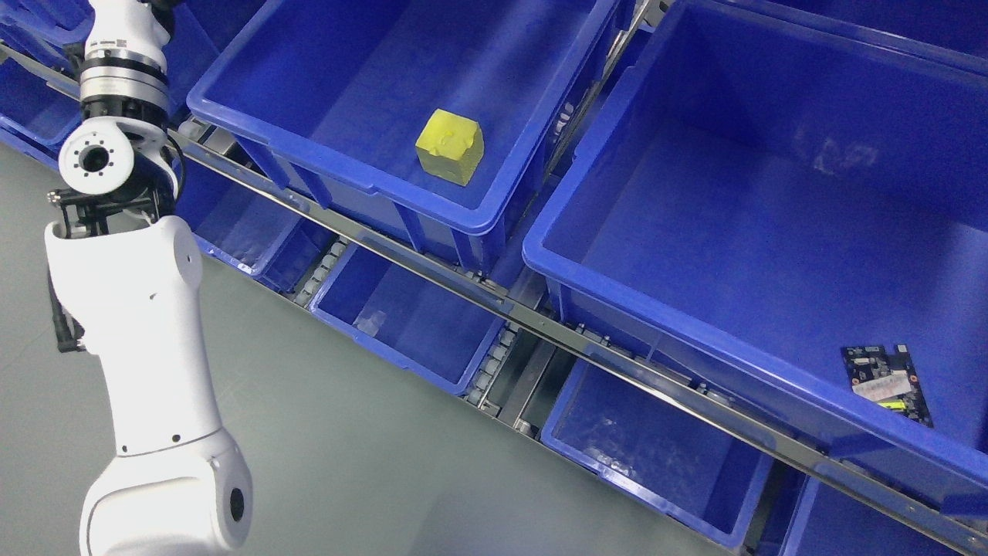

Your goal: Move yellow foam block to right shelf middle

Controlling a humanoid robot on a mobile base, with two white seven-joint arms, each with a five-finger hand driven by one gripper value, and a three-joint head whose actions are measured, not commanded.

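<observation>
A yellow foam block (450, 145) lies inside the left blue bin (351, 181) on the middle shelf level, near that bin's right front corner. A larger blue bin (617, 286) stands to its right on the same level. My left arm (143, 324) comes up from the lower left and rises along the left edge to the top, well left of the block. Its hand is out of the picture above the top edge. My right arm does not show.
A dark circuit board (886, 382) lies in the right bin's near corner. A metal shelf rail (540, 316) runs diagonally under both bins. Smaller blue bins (401, 316) sit on the lower level. Grey floor (370, 463) fills the lower left.
</observation>
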